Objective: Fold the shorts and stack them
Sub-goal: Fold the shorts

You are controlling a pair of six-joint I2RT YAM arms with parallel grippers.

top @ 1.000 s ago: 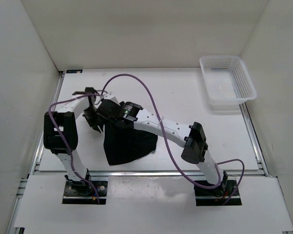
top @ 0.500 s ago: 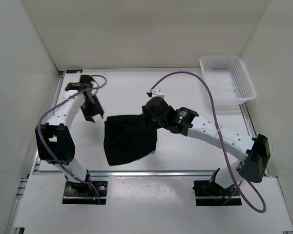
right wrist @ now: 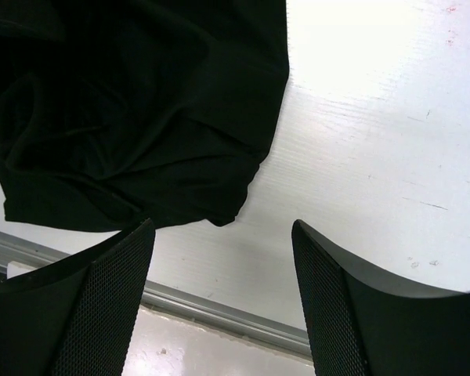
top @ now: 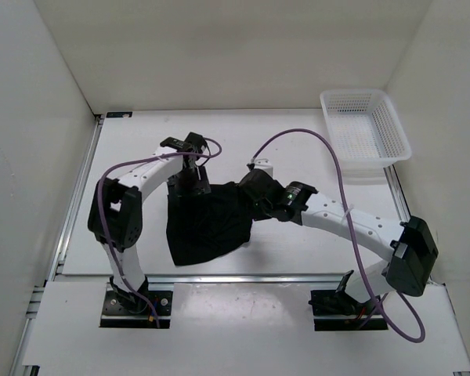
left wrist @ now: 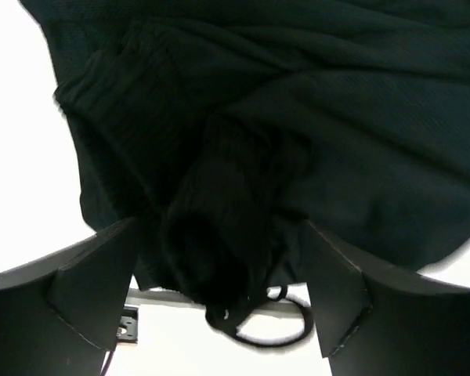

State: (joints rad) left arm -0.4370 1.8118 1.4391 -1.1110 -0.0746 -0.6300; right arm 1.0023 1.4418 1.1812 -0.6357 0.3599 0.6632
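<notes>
The black shorts (top: 207, 227) lie spread on the white table in the top view, narrowing toward the front edge. My left gripper (top: 189, 182) sits over their upper left edge. In the left wrist view it (left wrist: 219, 227) is open, its fingers (left wrist: 94, 282) standing either side of a bunched fold of the shorts (left wrist: 243, 157), with the drawstring loop (left wrist: 278, 333) hanging below. My right gripper (top: 247, 188) hovers at the shorts' upper right edge. In the right wrist view it (right wrist: 222, 225) is open and empty, a corner of the shorts (right wrist: 141, 117) just ahead of the fingers.
A white mesh basket (top: 366, 129) stands at the back right corner. White walls close in the table on three sides. A metal rail (top: 243, 276) runs along the table's front edge. Purple cables loop above both arms.
The left gripper swung right from the back left onto the shorts' upper left edge. The right arm drew back from the left side a second ago and now sits at the upper right edge.
</notes>
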